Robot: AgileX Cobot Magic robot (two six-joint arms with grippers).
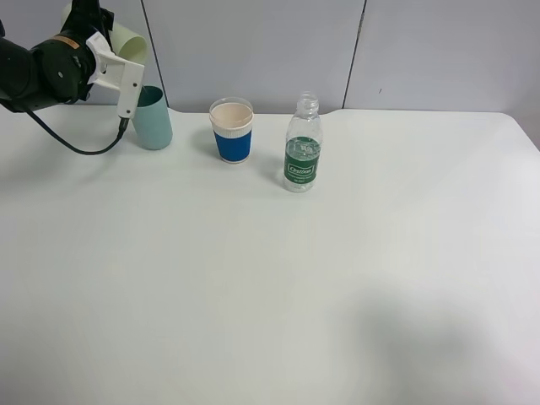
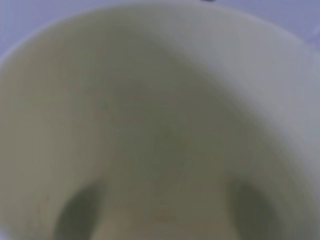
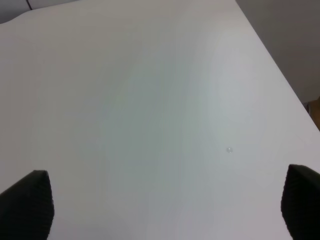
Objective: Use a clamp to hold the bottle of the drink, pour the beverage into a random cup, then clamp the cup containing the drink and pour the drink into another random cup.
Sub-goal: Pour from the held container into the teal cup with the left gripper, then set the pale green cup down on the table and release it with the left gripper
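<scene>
While the high camera takes in the whole white desk (image 1: 278,287), the right wrist camera sees only a fragment of it. Most of the desk's near and right side lies bare, with its far edge running along the grey wall panels (image 1: 253,51) and its right edge open. At far left the left arm (image 1: 42,72) is raised and holds a pale green cup (image 1: 126,40) tipped over a teal cup (image 1: 153,118) that stands upright on the desk by the far edge. The left pincer (image 1: 114,63) is clamped on the pale cup; its white camera mount hangs down just beside the teal cup's rim. The left wrist view is filled by the pale cup's blurred inner wall (image 2: 160,115), so it shows nothing of the desk. Right of the teal cup, apart from it, stands a blue-banded paper cup (image 1: 232,131), and right of that a clear uncapped bottle (image 1: 303,145) with a green label, some liquid low inside. Only the right wrist view shows the right pincer (image 3: 160,205): its two dark fingertips (image 3: 27,202) are spread wide apart over bare desk, with the desk's edge in sight beyond.
</scene>
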